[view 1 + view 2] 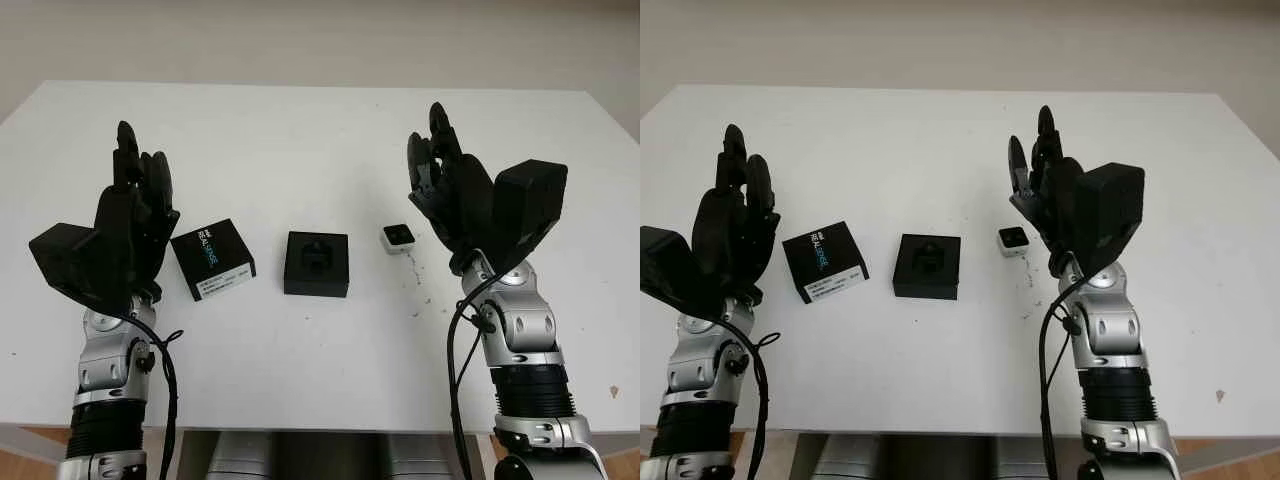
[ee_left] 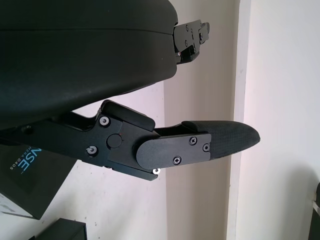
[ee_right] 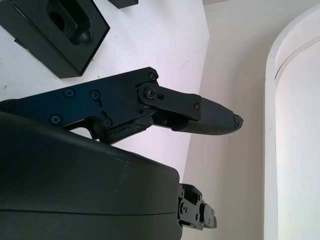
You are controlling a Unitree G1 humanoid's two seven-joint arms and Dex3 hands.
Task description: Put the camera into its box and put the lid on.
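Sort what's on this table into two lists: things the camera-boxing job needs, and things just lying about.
For the job:
- camera, small and white, beside the right robot hand
- box, black, open, mid-table
- lid, black with printed label, near the left robot hand
Both hands are open, holding nothing.

Lying about:
- nothing but the white table itself
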